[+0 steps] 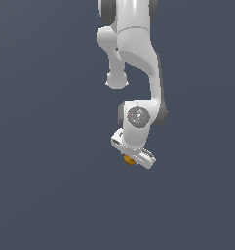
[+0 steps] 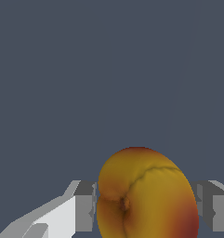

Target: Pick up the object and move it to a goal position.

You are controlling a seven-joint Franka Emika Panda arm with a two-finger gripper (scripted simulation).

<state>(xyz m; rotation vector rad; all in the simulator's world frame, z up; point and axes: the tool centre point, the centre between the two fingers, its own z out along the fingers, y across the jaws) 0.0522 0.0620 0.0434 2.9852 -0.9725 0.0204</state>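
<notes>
The object [image 2: 146, 195] is a round peach, mottled yellow-orange with a red patch and a dark crease. In the wrist view it fills the gap between my two grey fingers [image 2: 84, 204], and both pads touch its sides. My gripper [image 2: 147, 207] is shut on it. From the exterior view the peach [image 1: 129, 159] shows only as a small orange spot just under the white hand, and the gripper [image 1: 129, 161] points downward there. The fingers themselves are mostly hidden behind the hand in that view.
The white arm [image 1: 136, 58] comes down from the top of the exterior view to the wrist [image 1: 137, 117]. A plain dark blue-grey surface [image 1: 46, 185] fills everything else in both views, with no other objects or edges showing.
</notes>
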